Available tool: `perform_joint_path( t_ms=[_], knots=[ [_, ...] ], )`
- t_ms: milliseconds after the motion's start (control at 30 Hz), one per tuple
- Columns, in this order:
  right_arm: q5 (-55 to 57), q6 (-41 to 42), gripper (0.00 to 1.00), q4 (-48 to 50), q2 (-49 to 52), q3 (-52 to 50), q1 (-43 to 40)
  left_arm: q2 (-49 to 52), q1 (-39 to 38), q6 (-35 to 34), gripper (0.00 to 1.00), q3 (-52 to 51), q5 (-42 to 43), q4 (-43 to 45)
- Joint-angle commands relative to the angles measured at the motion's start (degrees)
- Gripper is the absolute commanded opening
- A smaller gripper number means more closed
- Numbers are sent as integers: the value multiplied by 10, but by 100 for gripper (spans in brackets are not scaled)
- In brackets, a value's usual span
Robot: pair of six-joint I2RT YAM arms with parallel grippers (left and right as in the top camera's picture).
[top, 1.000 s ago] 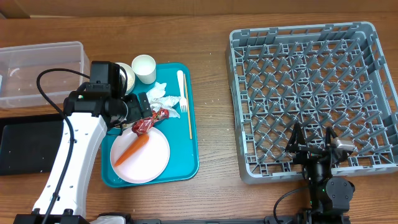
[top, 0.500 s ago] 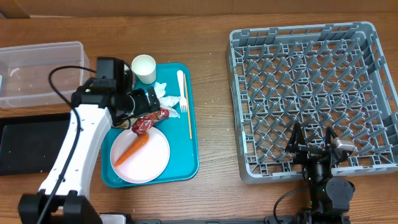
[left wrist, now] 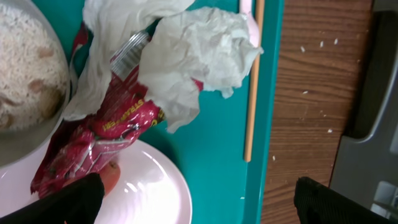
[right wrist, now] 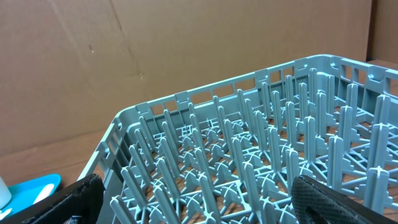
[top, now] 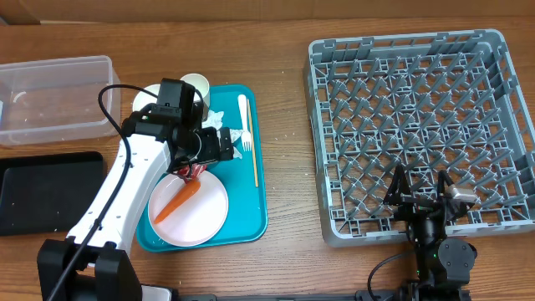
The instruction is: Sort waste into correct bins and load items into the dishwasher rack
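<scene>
The left arm reaches from the near left corner of the counter (top: 288,100) across the teal serving tray (top: 251,209), forearm angled up and to the right, wrist turned down. The left end effector (top: 224,142) hangs above the tray with its jaws spread wide and nothing between them; in the wrist view both fingertips (left wrist: 68,199) sit at the lower corners of the frame, clear of all items.

The right arm is folded at the near edge of the dishwasher rack (top: 418,125). The right end effector (top: 422,194) points over the rack's rim, jaws wide and empty.

The crinkled red wrapper (left wrist: 99,134) lies below the left end effector, its lower end overlapping the rim of the pink plate (left wrist: 155,186). Crumpled white napkins (left wrist: 199,56) cover its upper end. The carrot (top: 177,201) rests on the plate, one end under the wrapper. A white bowl (left wrist: 28,74) holding rice scraps sits just beside the wrapper. The white fork (top: 244,121) and a thin wooden stick (top: 255,159) lie along the tray's right side. The clear tub (top: 50,96) and the black tray (top: 42,192) stand left of the teal serving tray.
</scene>
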Motion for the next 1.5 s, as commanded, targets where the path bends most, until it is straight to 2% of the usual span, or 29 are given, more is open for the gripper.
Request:
perform_joint_path(
  t_ms=[0,167,267,533,933,1467],
  knots=[
    [5,-1,100,3,-5,-6,3,3,0,11,100,15,-30,-26],
    [5,-1,100,3,-5,-6,3,3,3,7,100,61,-138,-145],
    [5,-1,100,3,-5,-6,3,3,3,-29,100,95,-192,-206],
    [6,-1,100,3,-5,-6,3,3,2,-41,100,100,-136,-246],
    [6,-1,100,3,-5,-6,3,3,-2,-51,100,-3,-129,-195],
    [6,-1,100,3,-5,-6,3,3,-2,-51,100,-16,-121,-143]
  ],
)
